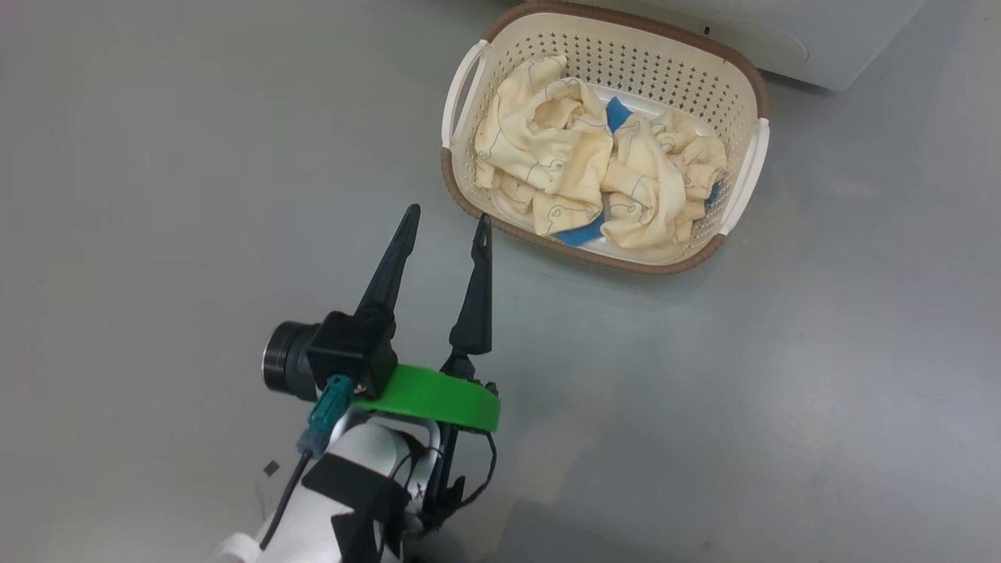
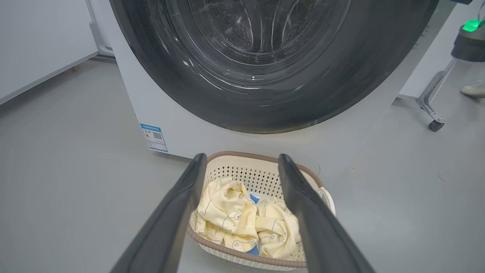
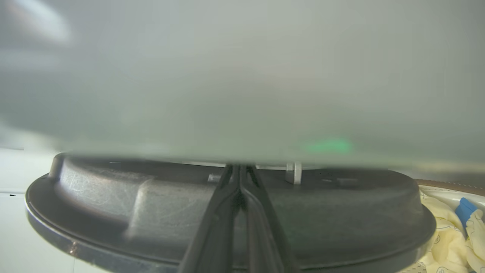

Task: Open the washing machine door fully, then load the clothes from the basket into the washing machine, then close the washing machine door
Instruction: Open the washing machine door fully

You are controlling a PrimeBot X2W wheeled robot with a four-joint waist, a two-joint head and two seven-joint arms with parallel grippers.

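Your right gripper [image 3: 239, 170] is clenched, tips at the washing machine door [image 3: 113, 204] dead ahead: nearer arm. Your left gripper [image 1: 447, 219] gapes empty, aimed toward the basket [image 1: 665, 70].

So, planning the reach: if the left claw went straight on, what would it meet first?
Probably the cream perforated plastic basket, at its brown near rim, or the pale yellow cotton clothes inside; depth is unclear.
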